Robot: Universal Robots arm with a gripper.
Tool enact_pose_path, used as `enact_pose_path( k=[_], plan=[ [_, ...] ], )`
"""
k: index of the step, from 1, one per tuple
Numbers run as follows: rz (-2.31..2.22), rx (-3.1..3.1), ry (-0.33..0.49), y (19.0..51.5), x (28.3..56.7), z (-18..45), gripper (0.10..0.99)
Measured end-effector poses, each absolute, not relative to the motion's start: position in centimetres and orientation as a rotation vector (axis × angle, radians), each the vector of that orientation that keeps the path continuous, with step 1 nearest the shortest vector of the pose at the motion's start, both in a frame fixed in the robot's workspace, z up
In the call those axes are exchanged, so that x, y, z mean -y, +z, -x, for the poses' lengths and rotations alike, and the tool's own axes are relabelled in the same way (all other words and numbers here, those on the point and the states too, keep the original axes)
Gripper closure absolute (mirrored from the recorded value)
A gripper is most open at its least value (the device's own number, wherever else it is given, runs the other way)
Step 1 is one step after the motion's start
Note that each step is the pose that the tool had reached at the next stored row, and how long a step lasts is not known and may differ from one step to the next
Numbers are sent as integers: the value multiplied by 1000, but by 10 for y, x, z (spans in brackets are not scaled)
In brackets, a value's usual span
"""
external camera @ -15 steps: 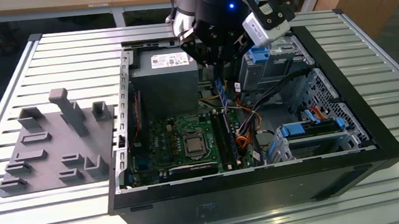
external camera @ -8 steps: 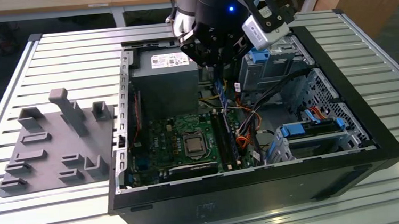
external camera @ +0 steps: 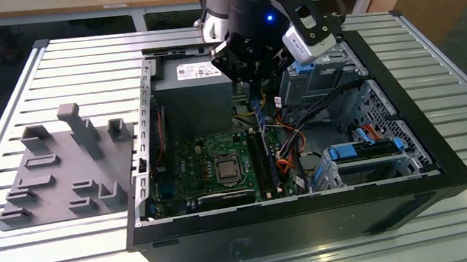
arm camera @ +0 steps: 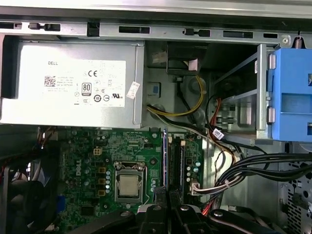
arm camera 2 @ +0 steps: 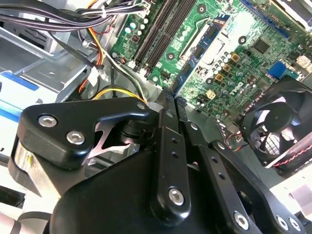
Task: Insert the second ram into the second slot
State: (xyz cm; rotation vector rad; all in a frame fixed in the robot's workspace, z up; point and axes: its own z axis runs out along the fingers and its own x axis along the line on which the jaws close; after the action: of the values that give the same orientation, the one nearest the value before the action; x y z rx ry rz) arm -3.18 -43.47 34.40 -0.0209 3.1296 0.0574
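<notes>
Exterior view: black multi-link gripper (external camera: 254,73) hangs inside the open black desktop computer case (external camera: 437,171), above the green motherboard (external camera: 219,163). Second wrist view: fingers (arm camera 2: 165,131) are drawn almost together, pinching the second ram (arm camera 2: 192,63), a thin flat blue circuit-board stick, by its upper edge. First wrist view: the stick shows edge-on beside the long dark memory slots (arm camera: 179,161), contact unclear; judged light, stiff and fragile, best held by bare edges.

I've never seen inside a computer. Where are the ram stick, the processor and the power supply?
second ram (arm camera 2: 195,56), second wrist view, middle of its blue board.
processor (arm camera: 129,186), first wrist view, centre of its silver lid.
power supply (arm camera: 73,83), first wrist view, its labelled grey face.
</notes>
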Motion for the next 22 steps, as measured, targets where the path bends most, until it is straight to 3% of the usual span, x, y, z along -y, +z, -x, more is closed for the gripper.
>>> enact_pose_path(
  k=[22],
  plan=[
    [21,-3130,57,334,435,32,953]
  ],
)
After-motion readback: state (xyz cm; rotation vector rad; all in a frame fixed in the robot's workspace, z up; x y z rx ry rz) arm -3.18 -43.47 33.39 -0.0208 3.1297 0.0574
